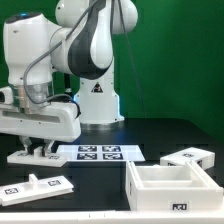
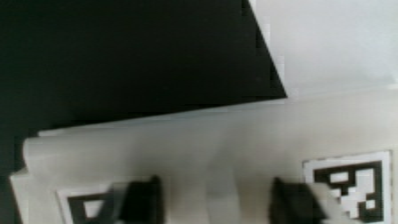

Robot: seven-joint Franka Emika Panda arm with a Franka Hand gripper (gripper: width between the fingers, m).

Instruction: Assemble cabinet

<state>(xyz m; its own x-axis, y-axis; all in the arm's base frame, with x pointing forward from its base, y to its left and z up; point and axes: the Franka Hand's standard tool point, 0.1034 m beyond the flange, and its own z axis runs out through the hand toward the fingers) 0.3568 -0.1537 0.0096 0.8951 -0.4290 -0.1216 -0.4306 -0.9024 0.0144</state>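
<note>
Bearing desk (image 1: 170,135): dark top, parts spread apart so each can be reached singly.
Arm (image 1: 85,45): bent low toward the exterior view's left.
Cabinet body (image 1: 165,185): open box, upright at the exterior view's right, ready for panels.
Flat panel (image 1: 22,157): lying beside the marker board (image 1: 100,152), under the end effector.
End effector (image 1: 36,150): fingers (image 2: 294,200) straddle the panel, probably to lift it; closing, not yet clamped.

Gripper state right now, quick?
Gripper: down at a flat white panel; it is still partly open and closing.
</note>
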